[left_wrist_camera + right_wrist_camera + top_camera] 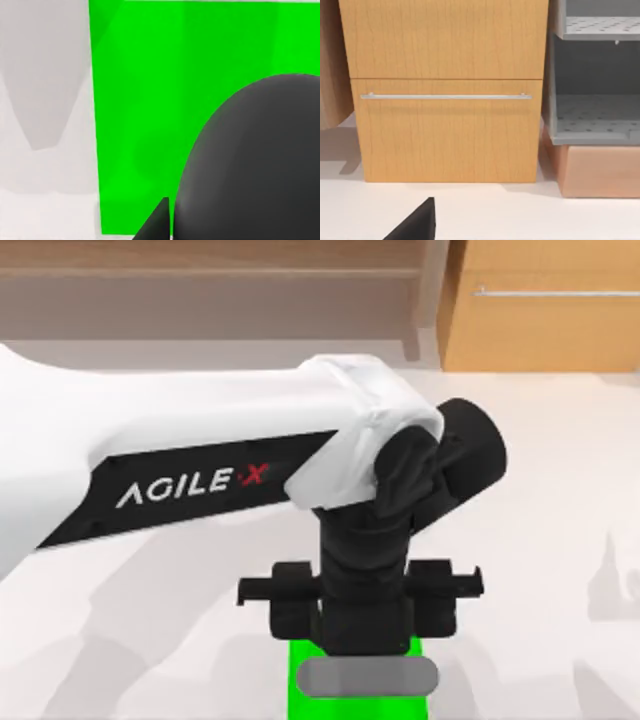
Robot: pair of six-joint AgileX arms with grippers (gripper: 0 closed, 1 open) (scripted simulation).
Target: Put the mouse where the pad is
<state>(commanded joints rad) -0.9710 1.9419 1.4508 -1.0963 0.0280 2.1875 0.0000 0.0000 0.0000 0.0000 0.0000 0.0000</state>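
- The left arm, white with the AgileX lettering on a black panel, reaches from the top view's left across the middle of the table and bends down near the front edge.
- The left gripper hangs over the pad at the bottom centre of the top view; the black wrist and its crossbar hide most of the green rectangle from above.
- In the left wrist view the pad is a flat bright green sheet lying on the pale table, with one long straight edge in sight.
- The mouse — dark grey, smooth, with a rounded back — sits close under that camera, over the green of the pad. It looks to be held in the left gripper, though the fingers' hold on it is not in plain sight, so I cannot tell how wide the claw stands or whether the mouse touches the pad.
- A thin black wedge stands just beside the mouse, probably part of a finger.
- A grey rounded bar lies across the pad below the wrist in the top view.
- The right wrist view faces a wooden cabinet with a metal handle bar and, beside it, a grey perforated shelf unit; a black tip of the right gripper pokes in — its opening cannot be told.
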